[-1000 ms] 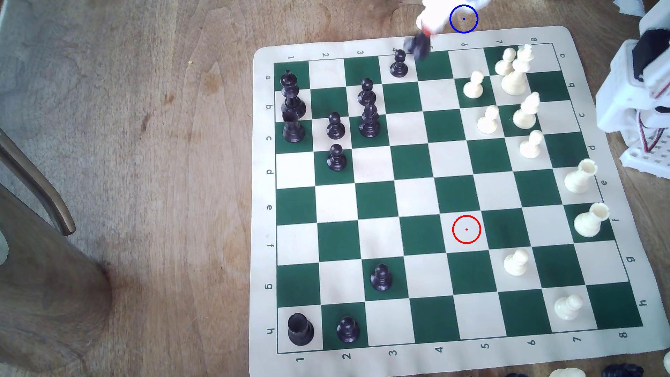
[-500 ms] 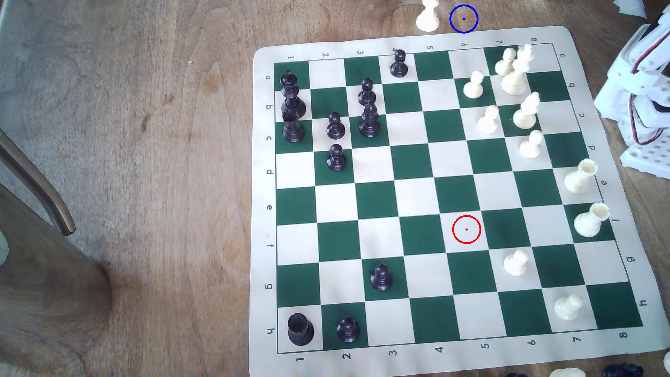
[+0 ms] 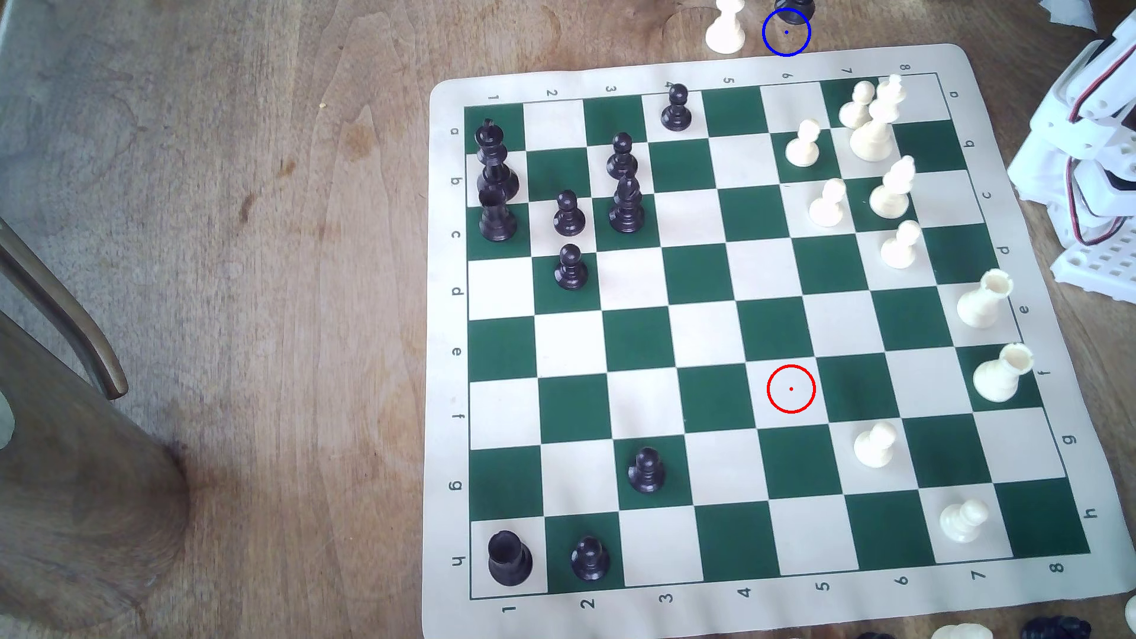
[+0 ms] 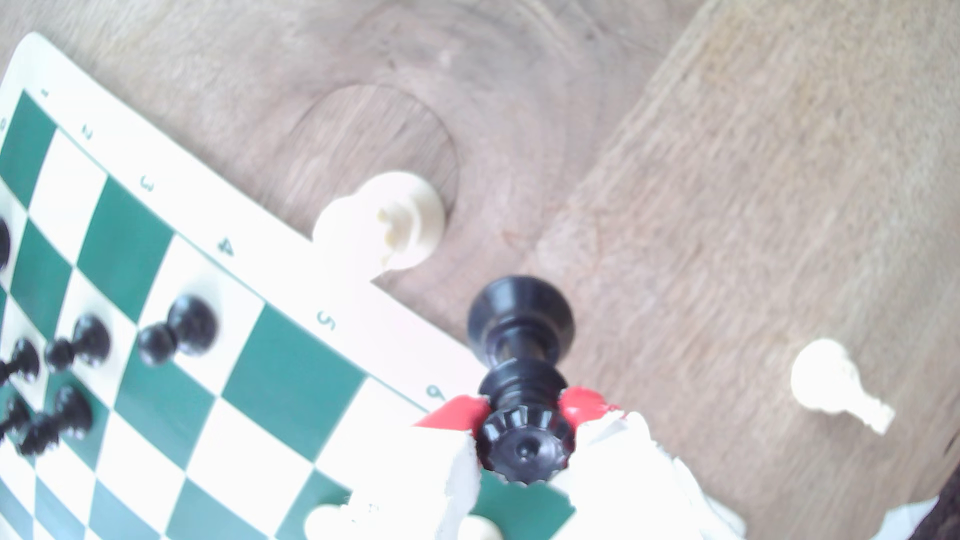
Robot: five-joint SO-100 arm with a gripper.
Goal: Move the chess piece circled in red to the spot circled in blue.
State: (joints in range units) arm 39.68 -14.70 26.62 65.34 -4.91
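The black queen, glossy with a notched coronet, hangs upright between my gripper's red-padded fingers, which are shut on its collar just under the coronet. Its round base sits over bare brown wood just beyond the board's edge by the file mark 6. In the exterior view the queen's lower part shows at the top edge of the picture, overlapping the upper rim of the blue ring. The red ring lies on an empty white square.
A white piece stands on the wood just to the exterior view's left of the blue ring. A white pawn stands upright on the wood. The chess mat holds several black and white pieces. The arm's white body stands at the exterior view's right.
One second ago the blurred gripper carried the queen over the board's far edge near file 5. It then left the picture, and now the queen shows at the blue ring's upper rim.
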